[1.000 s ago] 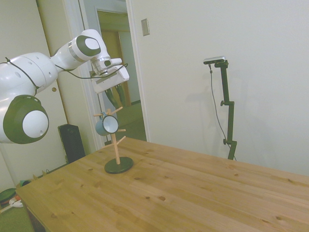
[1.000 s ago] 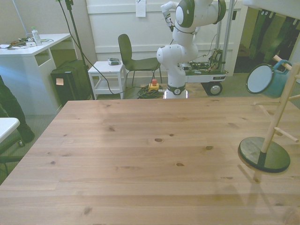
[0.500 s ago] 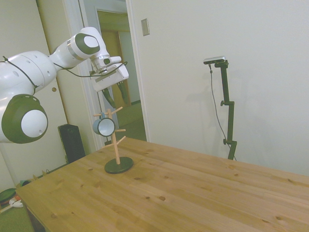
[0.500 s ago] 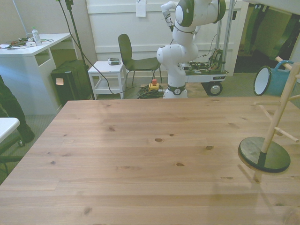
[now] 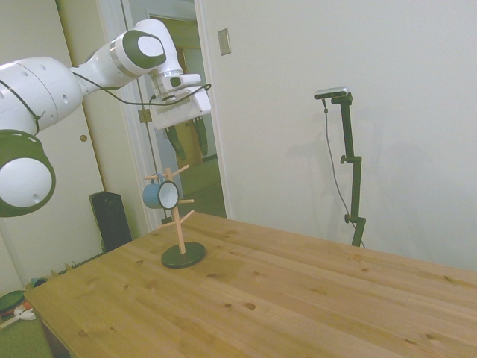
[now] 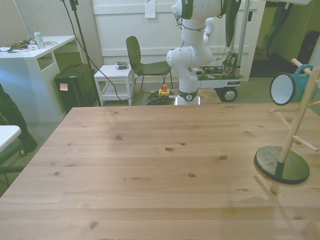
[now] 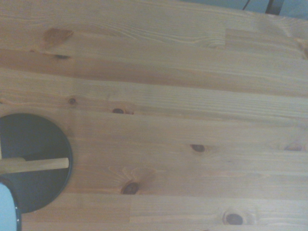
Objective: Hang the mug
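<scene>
Here the mug (image 5: 161,195), light blue with a white inside, hangs sideways on an upper peg of the wooden rack (image 5: 179,224), whose dark base sits on the counter (image 5: 298,298). The claw (image 5: 184,139) hangs above, apart from it, fingers apparently parted and empty. Retreating straight upward should avoid snagging pegs.

The white Franka arm (image 5: 52,82) reaches in high above the table, its upper links bent like an elbow and its wrist (image 5: 160,63) turned downward. The gripper (image 5: 185,139) hangs well above the tabletop with its 2 dark fingers (image 5: 173,142) pointing down, spread apart and holding nothing.
</scene>
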Robot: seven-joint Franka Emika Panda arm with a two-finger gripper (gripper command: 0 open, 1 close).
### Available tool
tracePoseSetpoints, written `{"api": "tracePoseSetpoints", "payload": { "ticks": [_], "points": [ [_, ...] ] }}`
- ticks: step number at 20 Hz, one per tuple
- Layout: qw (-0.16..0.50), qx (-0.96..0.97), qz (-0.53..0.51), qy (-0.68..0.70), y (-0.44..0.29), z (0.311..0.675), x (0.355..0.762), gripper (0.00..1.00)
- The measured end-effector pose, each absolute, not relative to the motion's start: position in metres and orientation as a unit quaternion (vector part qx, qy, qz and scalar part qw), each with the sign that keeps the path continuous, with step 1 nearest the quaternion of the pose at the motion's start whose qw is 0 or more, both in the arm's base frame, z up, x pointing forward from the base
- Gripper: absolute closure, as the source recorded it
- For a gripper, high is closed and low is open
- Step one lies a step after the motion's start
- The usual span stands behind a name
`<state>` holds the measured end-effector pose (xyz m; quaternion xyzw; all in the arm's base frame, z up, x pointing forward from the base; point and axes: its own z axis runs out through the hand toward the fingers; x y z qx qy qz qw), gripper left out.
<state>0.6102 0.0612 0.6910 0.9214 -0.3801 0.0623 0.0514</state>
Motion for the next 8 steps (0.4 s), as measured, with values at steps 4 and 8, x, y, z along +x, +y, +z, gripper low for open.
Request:
{"api": "tracePoseSetpoints", "payload": {
  "ticks": [4,8],
  "points": [
    [0.045,0.923,0.042,-0.379,0.053,0.625,0.628,0.00],
    [0.044,0.926,0.035,-0.374,0.059,0.583,0.621,0.00]
  ]
}}
